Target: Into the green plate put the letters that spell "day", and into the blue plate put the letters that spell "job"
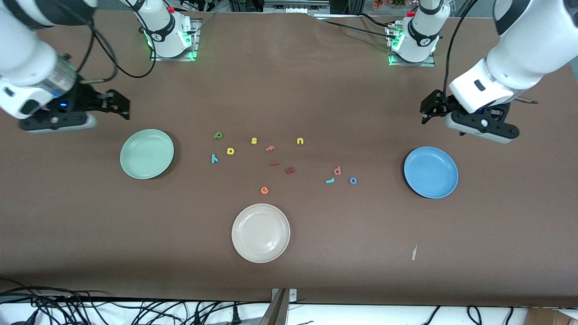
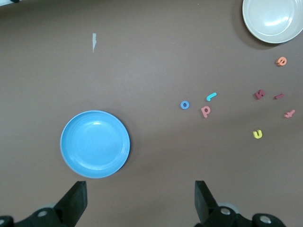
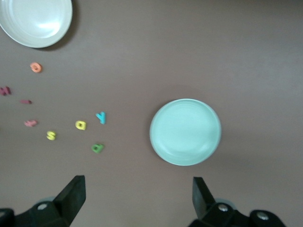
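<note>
The pale green plate (image 1: 146, 153) lies empty toward the right arm's end. Beside it on the table are the olive d (image 1: 218, 135), yellow a (image 1: 230, 151) and teal y (image 1: 214, 158). The blue plate (image 1: 431, 172) lies empty toward the left arm's end, with the pinkish b (image 1: 337, 170), teal j (image 1: 330, 180) and blue o (image 1: 353, 180) close by. My right gripper (image 1: 121, 104) (image 3: 137, 182) hangs open over bare table by the green plate (image 3: 185, 132). My left gripper (image 1: 428, 107) (image 2: 140, 187) hangs open over bare table by the blue plate (image 2: 94, 144). Neither holds anything.
A cream-white plate (image 1: 260, 233) sits nearer the front camera, mid-table. Other loose letters lie in the middle: yellow s (image 1: 254, 141), yellow u (image 1: 300, 141), pink f (image 1: 270, 148), two dark red pieces (image 1: 290, 170), orange e (image 1: 264, 190). A scrap of tape (image 1: 414, 253) lies near the front edge.
</note>
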Robot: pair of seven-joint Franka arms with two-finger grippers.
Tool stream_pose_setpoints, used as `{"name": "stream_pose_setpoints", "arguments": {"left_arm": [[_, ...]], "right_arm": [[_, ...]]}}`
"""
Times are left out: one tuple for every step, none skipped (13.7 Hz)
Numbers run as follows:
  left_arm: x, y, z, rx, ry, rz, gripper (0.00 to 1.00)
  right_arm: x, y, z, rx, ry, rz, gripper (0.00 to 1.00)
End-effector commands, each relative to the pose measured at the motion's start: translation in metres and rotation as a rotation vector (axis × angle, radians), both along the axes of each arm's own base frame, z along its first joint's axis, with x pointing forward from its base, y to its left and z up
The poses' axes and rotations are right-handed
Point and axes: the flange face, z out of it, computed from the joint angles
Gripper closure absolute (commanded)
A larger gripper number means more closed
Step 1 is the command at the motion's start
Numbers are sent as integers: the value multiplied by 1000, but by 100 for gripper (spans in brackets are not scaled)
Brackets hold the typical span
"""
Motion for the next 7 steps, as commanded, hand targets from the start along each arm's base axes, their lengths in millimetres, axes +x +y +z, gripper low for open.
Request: {"name": "stream_pose_setpoints", "arguments": {"left_arm": [[-8, -15, -17, -24, -23, -13, 0], [-9, -17, -18, -24, -23, -17, 0], [-11, -23, -19, -24, -22, -26, 0], [-11, -28, -23, -37, -24, -30, 0], [-11, -31, -35, -57, -33, -25, 0], [-10, -32, -46, -68, -53, -21, 0], [-10, -33, -56, -71, -71, -20, 0]], "right_arm": [[-1, 52, -33, -20, 21, -42, 0], [0, 65, -53, -30, 53, -22, 0], [1, 80, -73, -38, 83, 10, 0], [-2, 96, -86, -44, 92, 36, 0], [-8, 115, -101, -40, 76, 68, 0], [-15, 122, -124, -24, 36, 77, 0], [-23, 122, -150, -3, -15, 85, 0]]}}
